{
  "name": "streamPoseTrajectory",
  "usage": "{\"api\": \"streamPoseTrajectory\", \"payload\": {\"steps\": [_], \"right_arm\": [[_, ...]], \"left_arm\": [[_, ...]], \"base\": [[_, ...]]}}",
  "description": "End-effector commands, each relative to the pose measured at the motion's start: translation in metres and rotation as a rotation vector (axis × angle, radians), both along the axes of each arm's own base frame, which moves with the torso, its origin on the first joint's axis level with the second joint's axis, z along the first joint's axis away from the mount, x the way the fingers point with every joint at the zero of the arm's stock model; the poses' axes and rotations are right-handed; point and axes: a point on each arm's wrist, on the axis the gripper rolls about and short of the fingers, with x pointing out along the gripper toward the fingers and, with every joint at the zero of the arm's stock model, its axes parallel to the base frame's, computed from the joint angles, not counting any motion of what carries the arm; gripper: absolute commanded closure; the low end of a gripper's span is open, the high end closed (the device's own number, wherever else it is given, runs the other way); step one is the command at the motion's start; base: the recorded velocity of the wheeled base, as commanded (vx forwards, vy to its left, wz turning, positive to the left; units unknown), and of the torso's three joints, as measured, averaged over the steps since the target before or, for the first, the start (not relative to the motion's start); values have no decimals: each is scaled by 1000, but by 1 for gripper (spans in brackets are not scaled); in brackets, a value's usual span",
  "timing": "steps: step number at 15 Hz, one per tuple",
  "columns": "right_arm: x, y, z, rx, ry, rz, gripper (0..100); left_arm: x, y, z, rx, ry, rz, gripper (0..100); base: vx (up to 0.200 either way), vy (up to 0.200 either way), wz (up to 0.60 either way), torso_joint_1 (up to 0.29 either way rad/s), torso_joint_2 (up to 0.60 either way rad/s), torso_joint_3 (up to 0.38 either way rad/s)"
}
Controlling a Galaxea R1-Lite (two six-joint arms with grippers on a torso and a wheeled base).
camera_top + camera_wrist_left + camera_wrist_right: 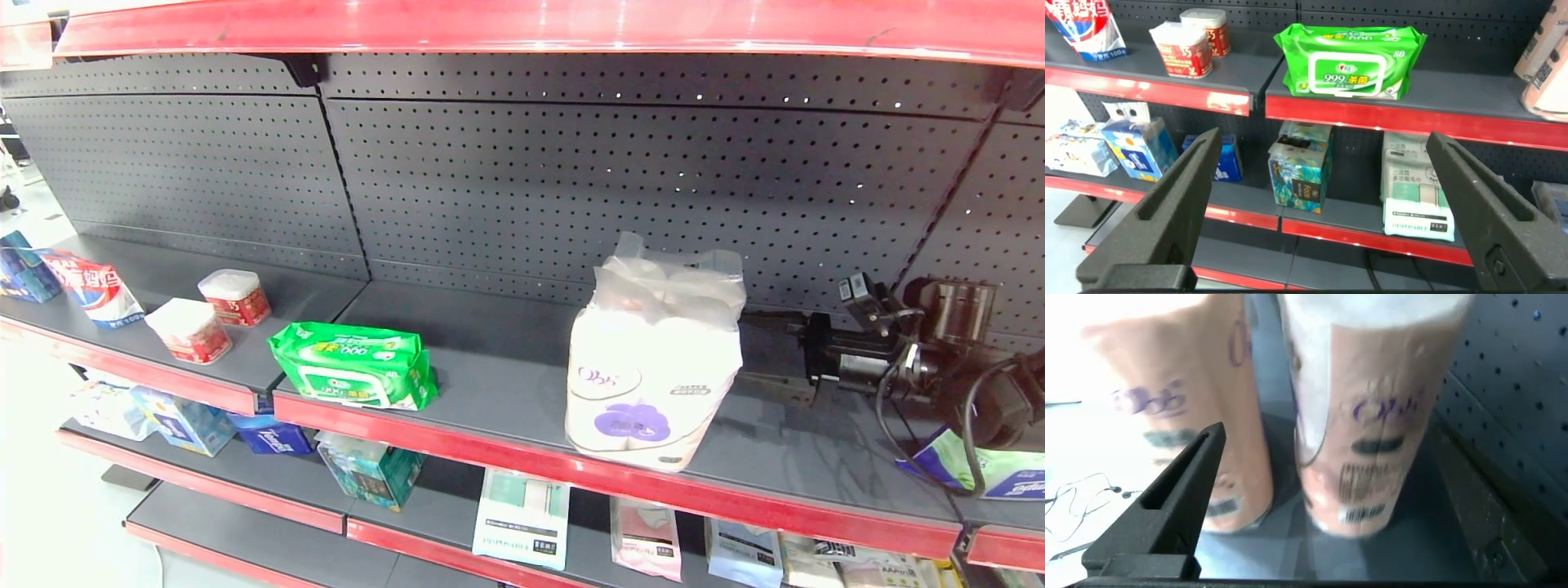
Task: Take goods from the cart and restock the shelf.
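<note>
Right gripper (1331,437) holds its fingers wide apart, clamping nothing, at three o'clock of the toilet-paper pack (653,367). That pack stands upright on the shelf (506,367), long axis vertical, printed face toward the front edge. Left gripper (1323,139) gapes too.

Tissue-roll pack (653,367) on the shelf (506,371), wipes pack (355,367) to its left (two tubs (189,330) farther left)

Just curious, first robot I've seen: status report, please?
Left hand open, empty. Right hand open at toilet paper pack on shelf. Green wipes pack well clear.
</note>
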Motion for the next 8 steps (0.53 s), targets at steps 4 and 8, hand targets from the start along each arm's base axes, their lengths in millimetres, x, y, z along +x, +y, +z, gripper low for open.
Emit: {"api": "streamPoseTrajectory", "payload": {"steps": [4, 8], "right_arm": [[-34, -25, 8, -9, 54, -138, 0], [-74, -48, 38, -80, 14, -426, 0]], "left_arm": [[0, 0, 0, 1, 0, 1, 0], [0, 0, 0, 0, 0, 1, 0]], "base": [[0, 0, 0, 0, 0, 0], [0, 0, 0, 0, 0, 0]]}}
